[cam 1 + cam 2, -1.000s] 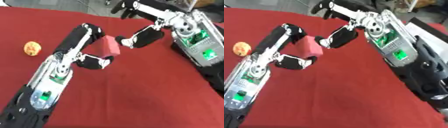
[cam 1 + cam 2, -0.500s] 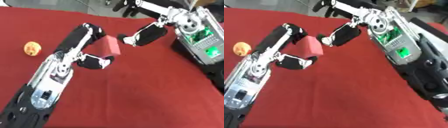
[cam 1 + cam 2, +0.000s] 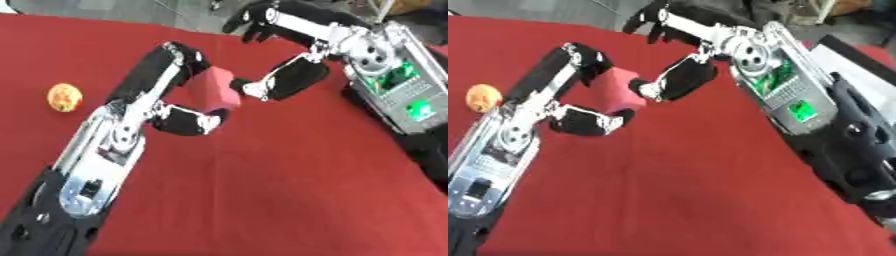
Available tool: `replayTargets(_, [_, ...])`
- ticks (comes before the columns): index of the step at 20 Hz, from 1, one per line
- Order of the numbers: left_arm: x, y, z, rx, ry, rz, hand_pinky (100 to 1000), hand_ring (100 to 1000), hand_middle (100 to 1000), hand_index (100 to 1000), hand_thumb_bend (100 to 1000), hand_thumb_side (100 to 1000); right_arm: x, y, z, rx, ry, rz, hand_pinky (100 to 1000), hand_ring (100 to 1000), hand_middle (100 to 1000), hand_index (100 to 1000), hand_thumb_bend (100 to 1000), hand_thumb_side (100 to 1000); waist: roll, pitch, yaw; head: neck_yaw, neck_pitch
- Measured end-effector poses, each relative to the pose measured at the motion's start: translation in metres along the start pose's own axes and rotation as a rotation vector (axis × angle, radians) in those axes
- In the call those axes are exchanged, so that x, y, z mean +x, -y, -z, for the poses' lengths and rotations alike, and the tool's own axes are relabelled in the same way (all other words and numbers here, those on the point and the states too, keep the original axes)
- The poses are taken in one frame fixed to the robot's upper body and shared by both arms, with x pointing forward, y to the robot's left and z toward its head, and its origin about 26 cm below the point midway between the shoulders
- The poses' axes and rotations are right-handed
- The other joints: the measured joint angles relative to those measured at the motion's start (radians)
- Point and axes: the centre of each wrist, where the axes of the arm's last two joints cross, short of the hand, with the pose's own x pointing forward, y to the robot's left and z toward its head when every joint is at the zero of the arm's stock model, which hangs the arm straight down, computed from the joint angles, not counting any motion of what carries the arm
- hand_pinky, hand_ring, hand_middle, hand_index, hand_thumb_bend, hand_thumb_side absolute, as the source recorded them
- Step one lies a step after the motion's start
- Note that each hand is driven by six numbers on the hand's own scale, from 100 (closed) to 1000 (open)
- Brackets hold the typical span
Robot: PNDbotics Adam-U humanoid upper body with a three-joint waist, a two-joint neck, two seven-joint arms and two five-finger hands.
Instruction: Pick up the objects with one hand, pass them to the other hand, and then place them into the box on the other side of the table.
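Red cloth-covered table point(image 3: 289, 200): carries the ball. Left hand point(image 3: 179, 107): enters from the near left corner, fingers and thumb curled around a red block point(image 3: 214, 91), held above the cloth toward the table's middle. Right hand point(image 3: 284, 82): comes from the far right, fingertip touching the block's right face; its fingers are held open. Orange-yellow ball point(image 3: 65, 97): rests on the cloth near the left edge, well apart from the block.
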Motion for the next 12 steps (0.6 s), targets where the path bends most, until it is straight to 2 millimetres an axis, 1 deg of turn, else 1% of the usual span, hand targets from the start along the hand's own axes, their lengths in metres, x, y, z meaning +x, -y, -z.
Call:
replayTargets(7, [0.0011, -0.0005, 0.0002, 0.009, -0.008, -0.007, 568, 478, 364, 422, 100, 100, 0.0004, -0.004, 0.0008, 0.014, 0.002, 0.001, 834, 811, 896, 868, 326, 246, 0.001, 0.0, 0.0, 0.001, 0.0])
replayTargets(12, [0.0015, -0.0022, 0.0008, 0.01, -0.012, -0.004, 567, 478, 364, 422, 100, 100, 0.0013, -0.0072, 0.0018, 0.022, 0.004, 0.005, 833, 808, 895, 867, 320, 236, 0.001, 0.0, 0.001, 0.001, 0.0])
